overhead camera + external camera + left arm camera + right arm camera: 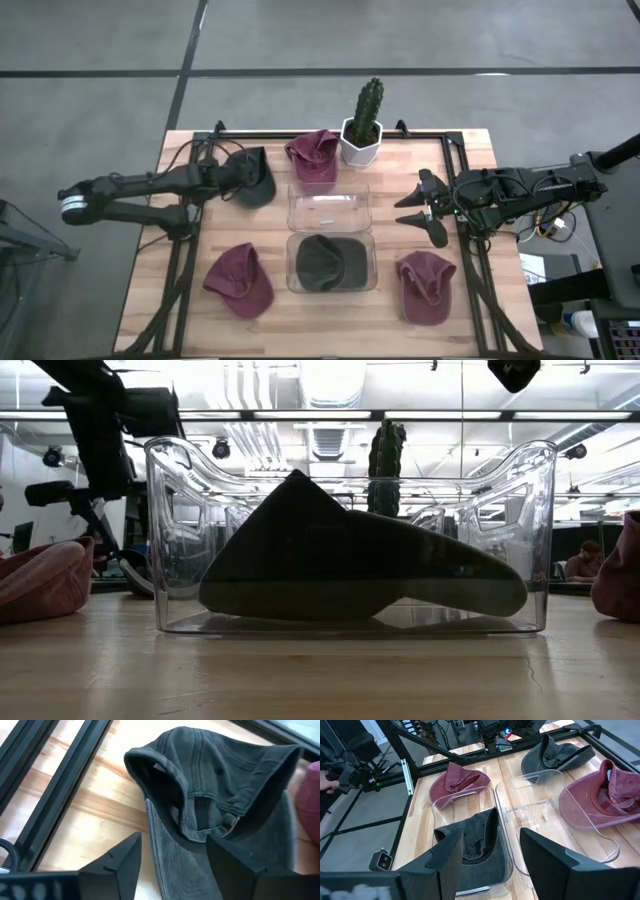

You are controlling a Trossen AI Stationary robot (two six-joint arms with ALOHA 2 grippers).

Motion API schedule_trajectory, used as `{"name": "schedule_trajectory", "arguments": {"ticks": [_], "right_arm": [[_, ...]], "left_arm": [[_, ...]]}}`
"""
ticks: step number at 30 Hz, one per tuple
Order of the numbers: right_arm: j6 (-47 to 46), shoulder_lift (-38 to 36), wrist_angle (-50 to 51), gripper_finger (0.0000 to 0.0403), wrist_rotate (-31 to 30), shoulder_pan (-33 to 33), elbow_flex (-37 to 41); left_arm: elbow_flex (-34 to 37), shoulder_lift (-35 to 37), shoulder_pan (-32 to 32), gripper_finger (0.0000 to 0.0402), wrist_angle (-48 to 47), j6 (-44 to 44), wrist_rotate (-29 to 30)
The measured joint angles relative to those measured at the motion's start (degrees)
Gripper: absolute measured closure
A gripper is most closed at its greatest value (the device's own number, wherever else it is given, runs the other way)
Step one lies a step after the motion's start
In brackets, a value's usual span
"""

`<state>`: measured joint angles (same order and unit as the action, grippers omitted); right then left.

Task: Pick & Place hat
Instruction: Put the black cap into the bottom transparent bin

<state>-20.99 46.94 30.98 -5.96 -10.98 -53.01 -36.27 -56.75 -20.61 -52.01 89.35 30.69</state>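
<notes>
My left gripper (172,865), fingers spread, hovers over the dark grey washed-cotton cap (220,795); its brim runs lengthwise between them, straight ahead.

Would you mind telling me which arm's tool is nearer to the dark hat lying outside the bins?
Left. The left tool sits open right at the dark hat by the table's back-left. The right tool waits open across the two clear bins, on the right.

Left fingers (125,865) cut off below; grey hat (220,795) cropped at edge
</notes>
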Motion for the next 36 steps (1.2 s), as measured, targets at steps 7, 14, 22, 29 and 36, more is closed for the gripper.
{"name": "schedule_trajectory", "arguments": {"ticks": [7, 14, 22, 29, 36], "right_arm": [[-0.76, 0.0, 0.02, 0.0211, -0.02, 0.0, 0.0], [-1.09, 0.0, 0.06, 0.0211, -0.01, 0.0, 0.0], [-1.09, 0.0, 0.07, 0.0211, 0.0, 0.0, 0.0], [-1.09, 0.0, 0.09, 0.0211, 0.0, 0.0, 0.0], [-1.09, 0.0, 0.09, 0.0211, 0.0, 0.0, 0.0]], "left_arm": [[0.0, -4.87, -1.91, 0.0177, 0.18, 3.45, 0.01], [0.0, -9.22, -3.09, 0.0177, 3.57, 3.12, 0.01], [0.0, -14.82, -4.21, 0.0177, 5.66, 2.04, -0.87], [0.0, -19.27, -4.32, 0.0191, 9.44, 1.93, -1.49], [0.0, -21.67, -4.76, 0.0227, 11.53, 0.72, -4.69]]}}
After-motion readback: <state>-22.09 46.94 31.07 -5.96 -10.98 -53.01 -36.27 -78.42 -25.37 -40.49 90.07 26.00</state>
